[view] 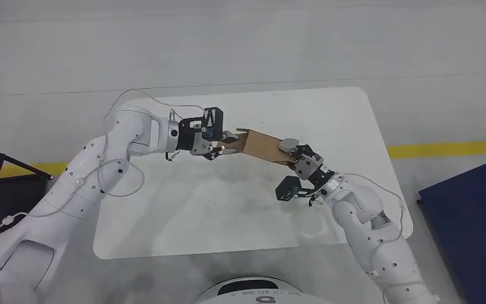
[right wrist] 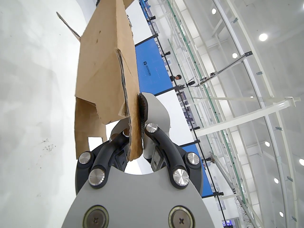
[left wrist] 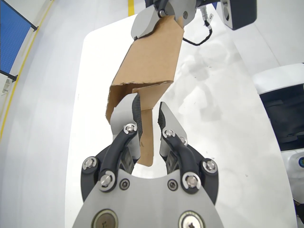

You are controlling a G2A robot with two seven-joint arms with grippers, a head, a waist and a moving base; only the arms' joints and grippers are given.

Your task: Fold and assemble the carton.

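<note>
Carton (view: 258, 144) is hanging in the air above the table (view: 228, 220), stretched between my two arms as a half-opened brown sleeve. My right fingers (right wrist: 154, 110) are clamping one cardboard wall at its far end, pressed together on the doubled edge. My left fingers (left wrist: 125, 112) are standing apart around a narrow end flap (left wrist: 147, 141); one pad is touching it, while the other is sitting just beside it with a gap showing.

I am judging this to be the moment of taking that flap so it can be folded across the open end. To do it well, I am thinking of closing low on the flap, near its crease, so the bend is happening at the score line and not midway up the panel. The right clamp is serving as my anchor, so it should be staying firm. I should be turning about the crease rather than pulling, since the sleeve's lip is looking ragged and could tear.
</note>
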